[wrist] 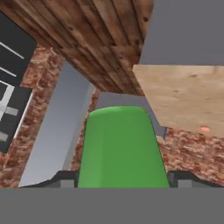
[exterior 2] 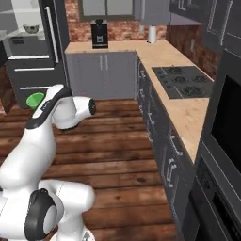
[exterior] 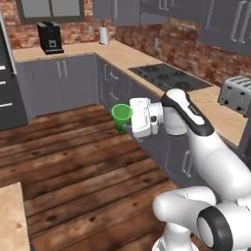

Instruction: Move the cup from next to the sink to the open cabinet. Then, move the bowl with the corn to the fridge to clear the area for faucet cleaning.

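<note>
Your pincer (exterior: 126,119) was pinching the green cup (exterior: 121,116) between its fingertips, carried upright above the wooden floor (exterior: 73,162), rim pointing up, with no cabinet opening in sight.

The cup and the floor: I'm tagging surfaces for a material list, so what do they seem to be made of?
The cup, held in the gripper: probably plastic, uniformly bright green, matte, no glassy shine. The floor: wood planks, brown with visible grain and seams, slightly satin.
</note>
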Available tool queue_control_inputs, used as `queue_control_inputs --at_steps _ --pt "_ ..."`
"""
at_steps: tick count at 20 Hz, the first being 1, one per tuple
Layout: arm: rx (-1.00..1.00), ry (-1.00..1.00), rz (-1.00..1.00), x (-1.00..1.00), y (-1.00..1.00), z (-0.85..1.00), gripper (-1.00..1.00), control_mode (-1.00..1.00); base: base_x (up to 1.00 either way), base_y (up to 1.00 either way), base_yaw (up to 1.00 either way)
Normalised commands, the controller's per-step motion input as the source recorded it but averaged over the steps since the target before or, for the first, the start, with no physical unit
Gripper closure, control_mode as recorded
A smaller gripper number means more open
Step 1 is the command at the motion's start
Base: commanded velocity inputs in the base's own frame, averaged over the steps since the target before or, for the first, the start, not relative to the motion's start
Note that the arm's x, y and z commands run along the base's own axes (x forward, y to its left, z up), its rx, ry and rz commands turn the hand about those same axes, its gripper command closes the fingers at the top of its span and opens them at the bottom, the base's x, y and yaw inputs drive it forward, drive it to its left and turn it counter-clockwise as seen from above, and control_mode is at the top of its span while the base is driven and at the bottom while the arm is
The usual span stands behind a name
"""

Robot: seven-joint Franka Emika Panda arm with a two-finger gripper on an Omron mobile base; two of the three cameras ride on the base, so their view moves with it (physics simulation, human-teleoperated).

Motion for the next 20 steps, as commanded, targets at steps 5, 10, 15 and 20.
queue_control_inputs --at_steps 5,10,15,20 --pt "0.00 0.00 0.00 0.00 0.00 0.00 1.00 1.00 1.00 0.52 -0.08" --pt "0.00 0.00 0.00 0.00 0.00 0.00 1.00 1.00 1.00 0.14 -0.34" --pt "0.00 0.00 0.00 0.00 0.00 0.00 1.00 1.00 1.00 0.11 -0.47" --pt "0.00 0.00 0.00 0.00 0.00 0.00 1.00 1.00 1.00 0.60 -0.53"
